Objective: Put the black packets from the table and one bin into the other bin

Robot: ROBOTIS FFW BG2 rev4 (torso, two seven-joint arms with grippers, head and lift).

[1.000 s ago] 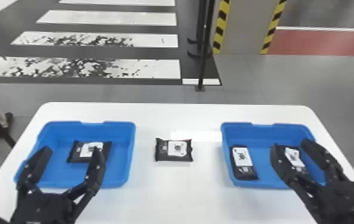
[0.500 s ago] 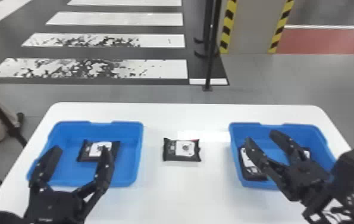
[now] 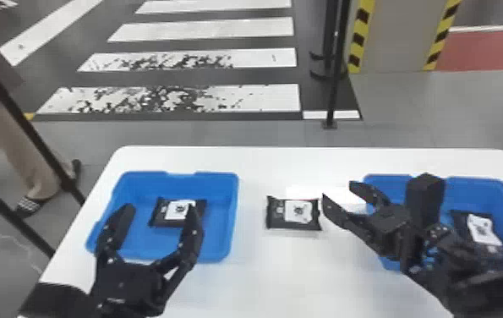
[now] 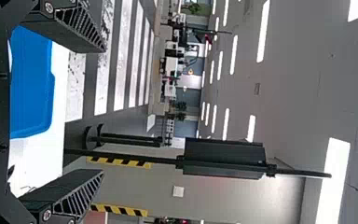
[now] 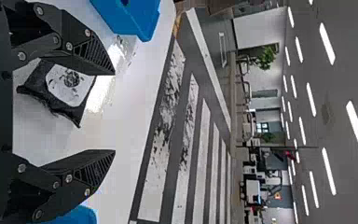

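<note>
Right gripper [image 3: 339, 192] has swung from over the right bin [image 3: 487, 190] toward mid-table, now just right of the middle packet [image 3: 299, 213], which lies flat on the table [image 3: 280, 275] between bins. Fingers well apart, nothing held. Table pick looks like the step in hand, grasp not made; probable next: line up over the packet, lower, close. Left gripper [image 3: 161, 207] remains above the left bin [image 3: 216, 249], also spread wide and empty.

Count: two bins, two grippers. Packets in plain sight: three, i.e. one in left bin [image 3: 174, 211], one on table, one in right bin [image 3: 482, 230]. Earlier head frames show a second in right bin, likely behind the arm now. Destination bin can't be confirmed; right seems likelier.
</note>
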